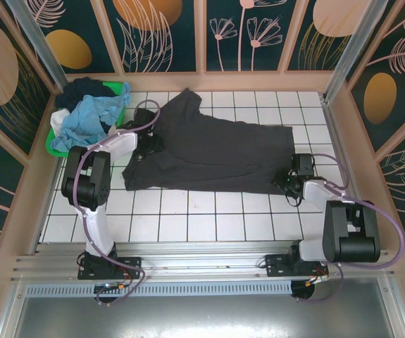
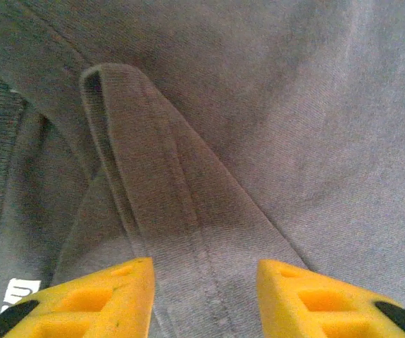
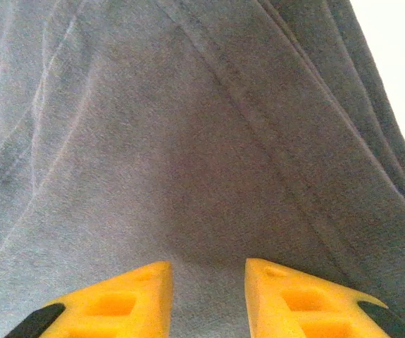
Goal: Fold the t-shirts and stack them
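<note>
**Both pincers open over the charcoal shirt**

Closest in, just left of your left pincer (image 2: 203, 289), a white tag (image 2: 20, 294) lies on the cloth. Its dark mark is cut off at the frame edge, so you cannot read it.

Your left arm (image 1: 93, 179) rises from its base, bends and reaches forward and inward. Your right arm (image 1: 343, 229) is folded over its base and reaches a short way forward and inward.

The left pincer's yellow fingers (image 2: 128, 289) stand partly closed, with a doubled, stitched band of the charcoal-grey t-shirt (image 1: 216, 151) running up between them. It is open over that shirt. The right pincer (image 3: 208, 285) shows a narrower gap, and the cloth lies fairly flat beneath it. It is open over the same shirt at its near right corner.

The shirt lies spread on the white-tiled table (image 1: 188, 218), loose beneath your two pincers.

Beyond and to the left of the left pincer, the green basket (image 1: 51, 146) holds a heap made up of the light blue t-shirt (image 1: 82, 123), the dark navy t-shirt (image 1: 86, 90) and the white t-shirt (image 1: 60, 118).
</note>
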`<control>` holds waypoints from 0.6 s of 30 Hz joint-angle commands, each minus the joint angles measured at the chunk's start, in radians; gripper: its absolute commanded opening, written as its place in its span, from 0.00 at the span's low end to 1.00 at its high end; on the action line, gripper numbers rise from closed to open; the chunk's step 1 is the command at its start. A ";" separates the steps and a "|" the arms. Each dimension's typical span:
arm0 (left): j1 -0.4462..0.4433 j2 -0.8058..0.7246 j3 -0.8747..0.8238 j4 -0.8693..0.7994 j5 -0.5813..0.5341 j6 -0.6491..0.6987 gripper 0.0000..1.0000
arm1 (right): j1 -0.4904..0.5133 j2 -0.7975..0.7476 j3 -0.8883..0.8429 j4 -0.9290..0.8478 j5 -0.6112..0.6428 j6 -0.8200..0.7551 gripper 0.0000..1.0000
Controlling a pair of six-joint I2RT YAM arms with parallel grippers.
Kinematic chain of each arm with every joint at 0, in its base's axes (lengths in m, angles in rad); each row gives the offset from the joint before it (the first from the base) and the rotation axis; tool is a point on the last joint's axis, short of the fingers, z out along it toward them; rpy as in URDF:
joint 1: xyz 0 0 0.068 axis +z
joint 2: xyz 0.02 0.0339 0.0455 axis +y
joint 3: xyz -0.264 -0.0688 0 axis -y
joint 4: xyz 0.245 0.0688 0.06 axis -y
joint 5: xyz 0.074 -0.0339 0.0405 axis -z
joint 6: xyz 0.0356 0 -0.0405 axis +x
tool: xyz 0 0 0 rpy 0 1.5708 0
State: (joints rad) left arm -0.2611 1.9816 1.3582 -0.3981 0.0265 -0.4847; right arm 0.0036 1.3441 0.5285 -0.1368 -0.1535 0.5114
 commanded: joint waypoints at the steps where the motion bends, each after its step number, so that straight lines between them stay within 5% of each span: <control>1: 0.000 0.029 0.037 -0.025 0.020 0.016 0.35 | -0.002 -0.017 -0.014 0.012 -0.026 0.006 0.33; 11: -0.007 0.118 0.074 0.010 0.120 0.012 0.18 | 0.003 -0.049 -0.059 0.037 -0.052 0.005 0.33; 14: -0.016 0.104 0.048 0.008 0.027 0.007 0.34 | 0.001 -0.058 -0.064 0.032 -0.061 0.001 0.33; 18: -0.016 0.019 -0.029 0.008 -0.168 -0.025 0.44 | 0.009 -0.089 -0.067 0.025 -0.089 -0.005 0.33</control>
State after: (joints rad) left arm -0.2810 2.0499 1.3788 -0.3565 0.0063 -0.4885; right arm 0.0048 1.2907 0.4805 -0.1020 -0.2089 0.5106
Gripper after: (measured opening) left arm 0.429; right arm 0.333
